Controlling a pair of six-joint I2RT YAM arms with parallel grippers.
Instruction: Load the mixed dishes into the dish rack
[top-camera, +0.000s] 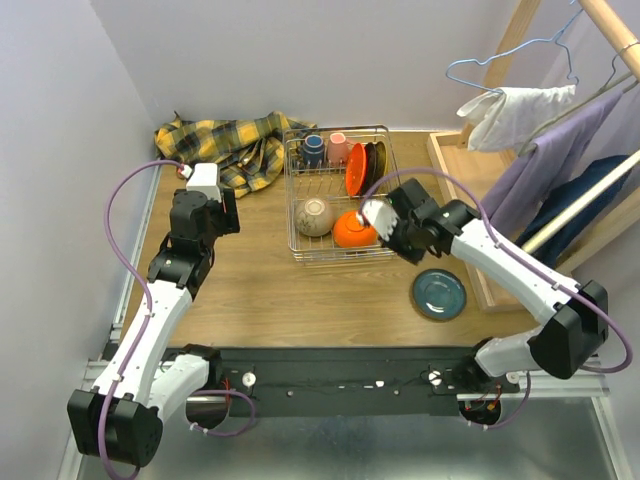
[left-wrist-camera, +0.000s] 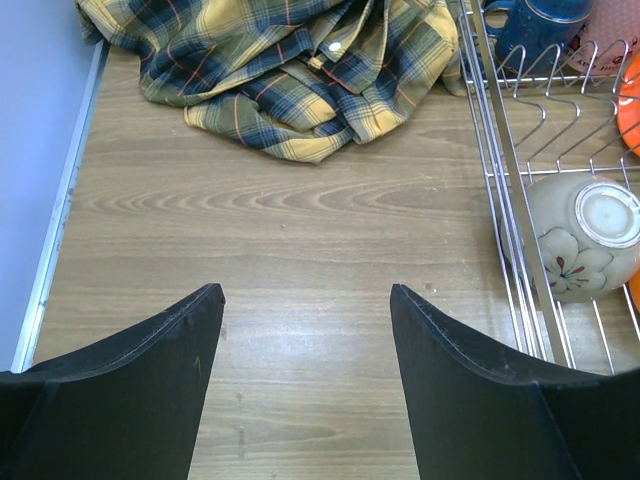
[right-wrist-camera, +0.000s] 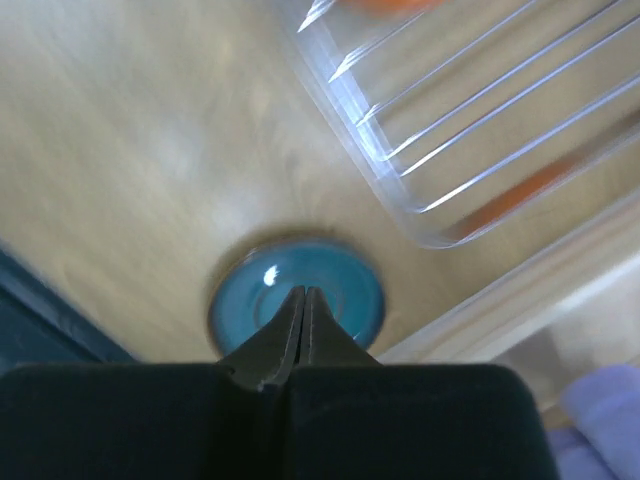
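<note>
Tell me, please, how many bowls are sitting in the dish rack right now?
2. A beige bowl sits in the dish rack's near-left corner; an orange bowl lies just right of it. The right arm may hide another.

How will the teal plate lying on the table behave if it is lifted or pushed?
The teal plate looks glazed and shiny, so it is probably slippery and may break if dropped. It lies flat on the wooden table with a low rim, so there seems little edge to grip. Pushed, it would likely slide, not roll or tip.
</note>
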